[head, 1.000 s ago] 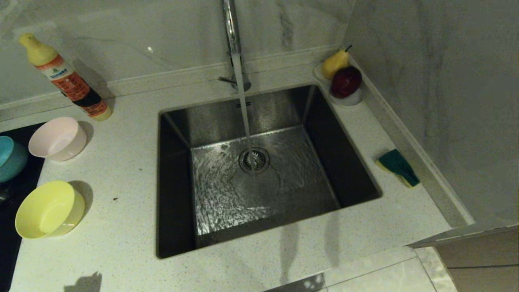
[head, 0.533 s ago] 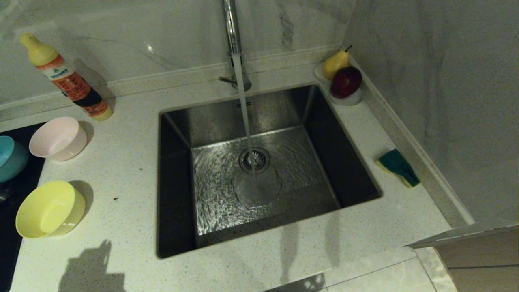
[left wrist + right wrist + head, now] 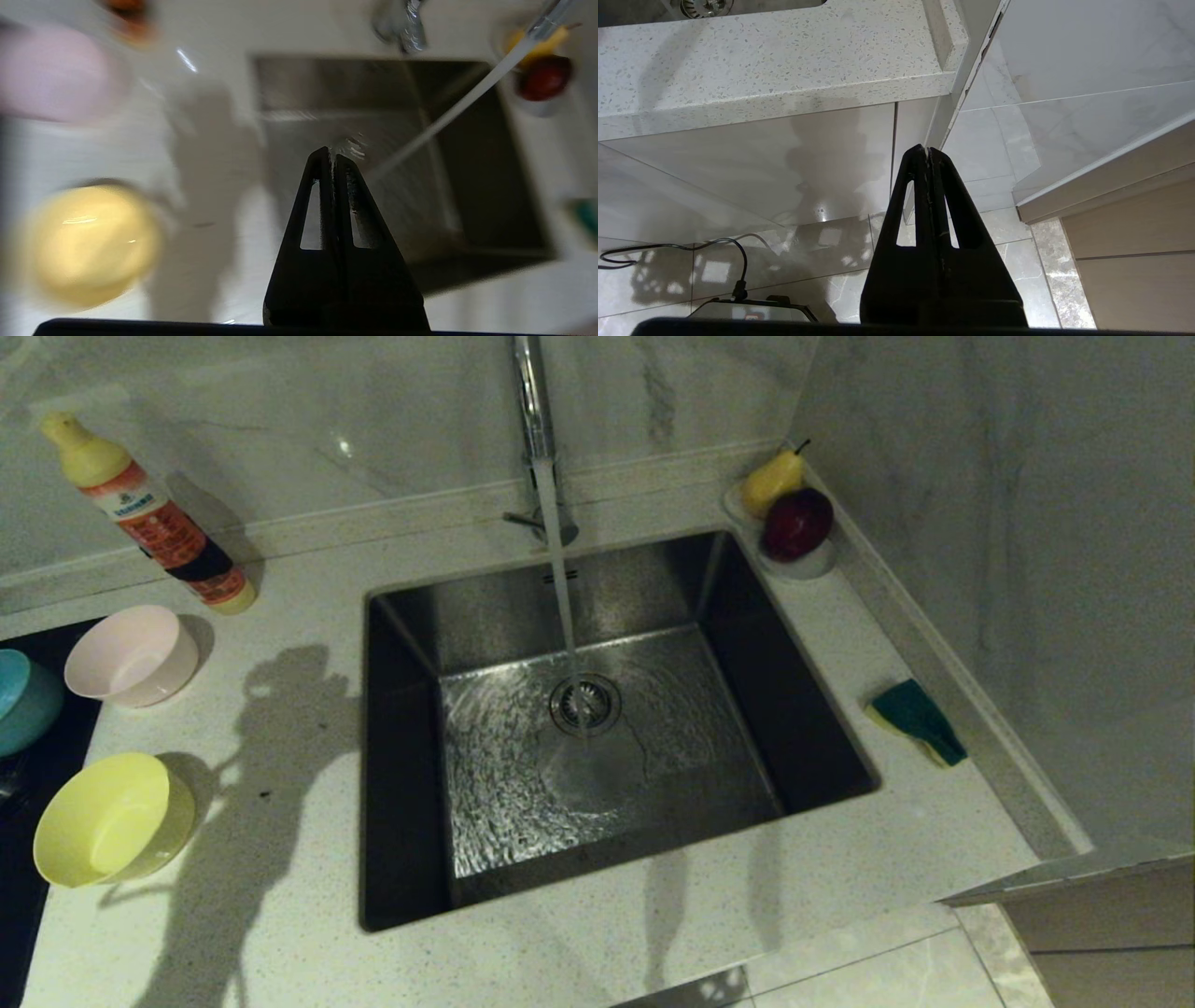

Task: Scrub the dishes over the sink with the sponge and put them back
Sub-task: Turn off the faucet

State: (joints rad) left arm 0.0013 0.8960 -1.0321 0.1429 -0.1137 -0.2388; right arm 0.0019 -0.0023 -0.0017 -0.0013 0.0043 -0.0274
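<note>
arm shadow (image 3: 271,784) now across counter (image 3: 308,915); left claw (image 3: 331,156) clenched, empty | sponge (image 3: 917,720) – green over yellow – untouched

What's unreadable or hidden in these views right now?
- Blue bowl: head view, cut off by the frame edge.
- Pink bowl and yellow bowl: left wrist view, blurred.
- Bottle label: head view, too small to read.
- Both arms: outside the head view.

The head camera looks steeply down on the sink (image 3: 597,728); the left wrist camera faces it too, while the right wrist camera looks down past the countertop's front edge.
</note>
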